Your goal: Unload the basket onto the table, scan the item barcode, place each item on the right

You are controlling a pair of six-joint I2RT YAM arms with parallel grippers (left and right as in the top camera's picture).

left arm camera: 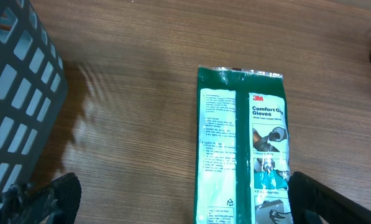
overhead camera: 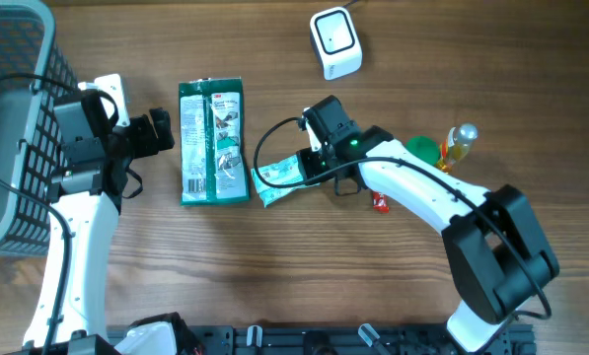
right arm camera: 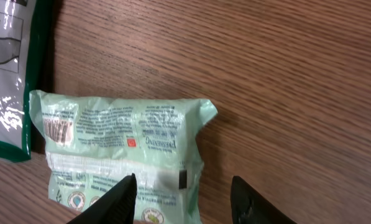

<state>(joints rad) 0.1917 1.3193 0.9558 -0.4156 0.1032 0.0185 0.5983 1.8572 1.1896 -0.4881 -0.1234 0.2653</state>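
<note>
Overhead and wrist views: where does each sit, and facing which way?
Overhead: above the table, looking down; left arm, right arm, scanner, basket.
Left wrist: on the left arm, looking down at the glove pack; own fingertips at bottom corners.
Right wrist: on the right arm, looking down at the light green packet; own fingers at bottom.
Shared: both wrist views show the glove pack.
</note>
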